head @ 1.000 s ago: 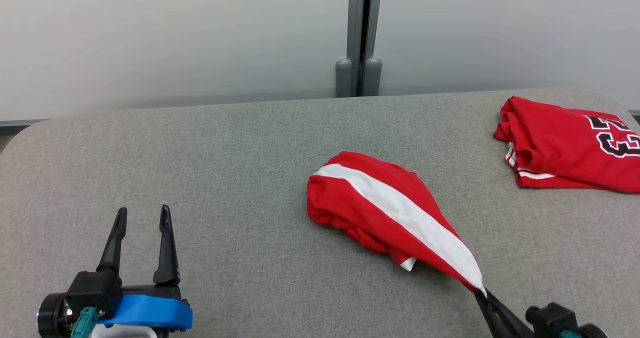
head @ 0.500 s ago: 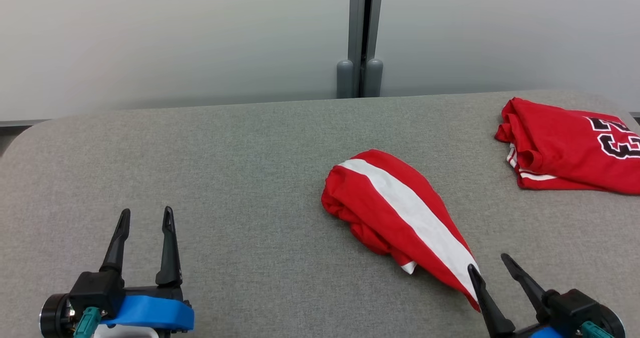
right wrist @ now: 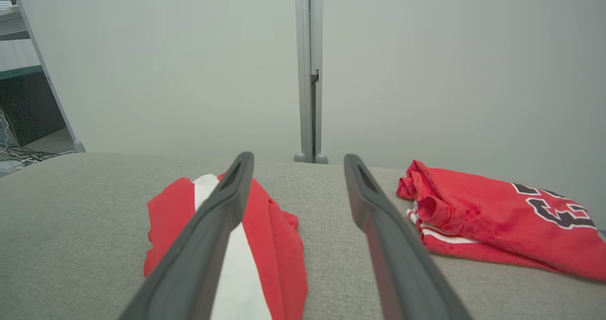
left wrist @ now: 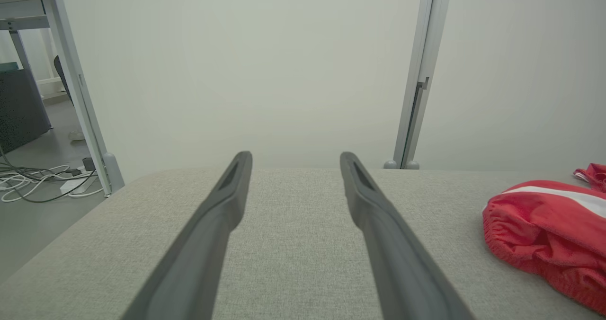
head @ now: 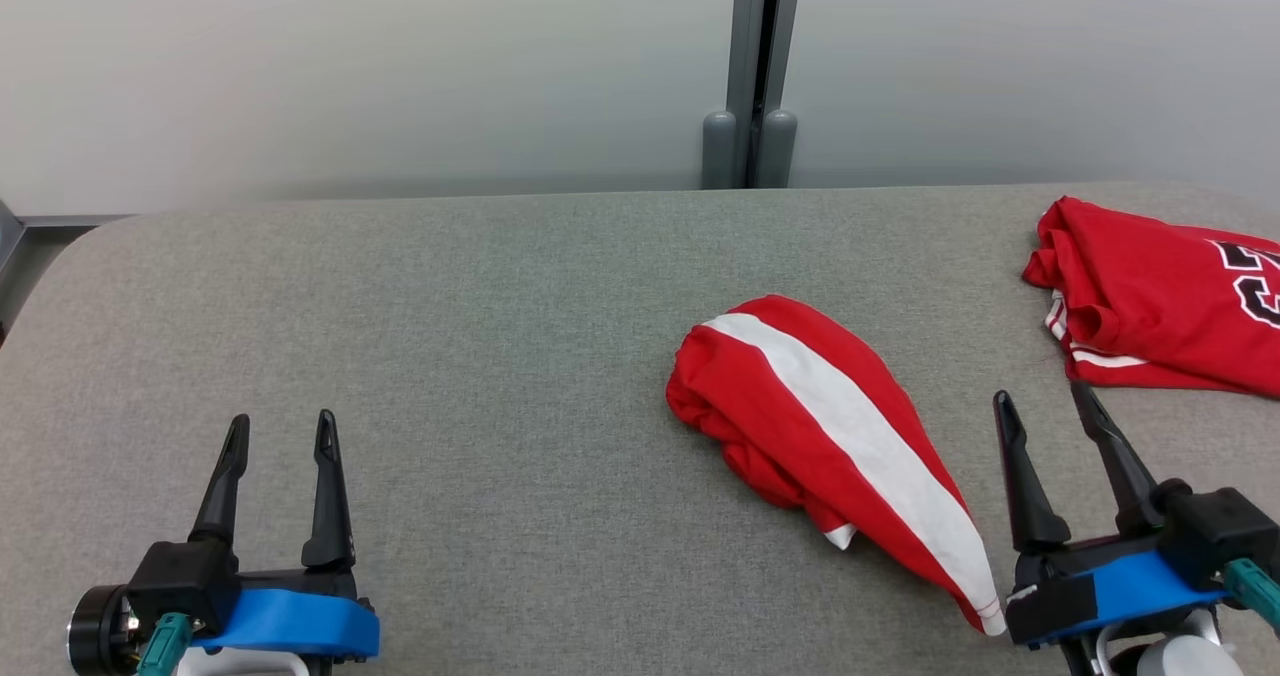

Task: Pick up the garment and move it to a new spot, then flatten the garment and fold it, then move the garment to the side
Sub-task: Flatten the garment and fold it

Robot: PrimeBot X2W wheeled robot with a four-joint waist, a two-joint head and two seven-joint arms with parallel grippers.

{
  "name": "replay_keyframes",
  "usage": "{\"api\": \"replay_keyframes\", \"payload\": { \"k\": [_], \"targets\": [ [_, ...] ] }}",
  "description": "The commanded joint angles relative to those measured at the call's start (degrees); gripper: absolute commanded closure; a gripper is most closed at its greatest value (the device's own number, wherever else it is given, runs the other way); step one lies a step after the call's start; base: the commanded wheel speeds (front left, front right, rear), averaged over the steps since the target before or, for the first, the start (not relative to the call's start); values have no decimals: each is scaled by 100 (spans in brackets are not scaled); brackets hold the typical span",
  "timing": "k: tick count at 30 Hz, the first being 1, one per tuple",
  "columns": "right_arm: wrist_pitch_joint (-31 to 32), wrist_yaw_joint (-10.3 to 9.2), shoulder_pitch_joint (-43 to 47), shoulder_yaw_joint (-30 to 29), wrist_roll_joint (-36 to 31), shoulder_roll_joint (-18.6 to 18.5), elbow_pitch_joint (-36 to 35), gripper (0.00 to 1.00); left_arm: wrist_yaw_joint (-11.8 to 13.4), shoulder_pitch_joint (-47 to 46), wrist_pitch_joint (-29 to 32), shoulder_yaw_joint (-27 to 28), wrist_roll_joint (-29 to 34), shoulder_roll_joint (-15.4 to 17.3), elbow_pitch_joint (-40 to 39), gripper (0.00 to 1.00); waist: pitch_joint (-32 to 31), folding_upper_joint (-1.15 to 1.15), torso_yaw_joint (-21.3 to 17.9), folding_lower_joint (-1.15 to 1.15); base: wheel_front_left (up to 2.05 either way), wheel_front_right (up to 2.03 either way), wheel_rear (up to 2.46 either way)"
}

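Grey fabric tabletop [head: 500, 306], pale partition wall [head: 400, 56] behind. The red-and-white garment [head: 830, 436] lies bunched (red jersey [head: 1160, 296] farther right) beside the right gripper [head: 1041, 393]; it and the left gripper [head: 282, 419] gape empty.

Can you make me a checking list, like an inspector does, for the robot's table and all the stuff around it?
Surface: grey fabric table, rounded corners, no stains seen.
Job's things: red garment with a white stripe, bunched in a heap right of centre.
Clutter: red jersey with black numbers, at the far right.
Grippers: left gripper open over bare table; right gripper open, nothing between its fingers, beside the garment's near end.
Cables: cables on the floor past the table's left end.
Surroundings: pale wall panels and a grey post behind.
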Motion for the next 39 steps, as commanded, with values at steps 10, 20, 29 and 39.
{"api": "replay_keyframes", "payload": {
  "k": [10,20,29,39],
  "targets": [
    [-58,1,-415,-320,-223,342,678,0,-28,-169,-28,49,18,50,-31,0,133,0,77,0,0,0,0],
    [-88,1,-699,-310,-244,324,763,0,-26,-945,-27,-763,-416,424,190,0,391,0,-128,0,0,0,0],
    [-93,1,-933,-316,-232,357,745,0,-27,-2599,375,-2300,-1315,1227,753,0,784,0,-577,0,0,0,0],
    [-99,1,-1025,-431,-209,351,657,0,-27,-4160,1318,-3733,-2673,1418,1405,0,1205,0,-913,0,0,0,0]
  ]
}}
